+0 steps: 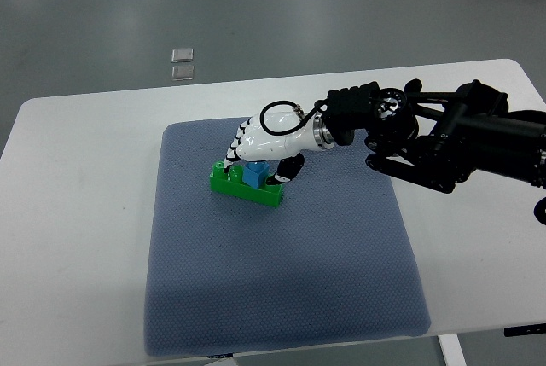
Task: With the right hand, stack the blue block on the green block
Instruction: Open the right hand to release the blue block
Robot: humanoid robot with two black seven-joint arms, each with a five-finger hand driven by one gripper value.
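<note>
— Where's my right hand?
— At ten o'clock on the grey mat, fingers curled around the blue block.
— I see that block sitting on the green block.

Blue block atop bright green block, white-and-black right hand, dotted slate-blue mat, white table, grey floor
</note>
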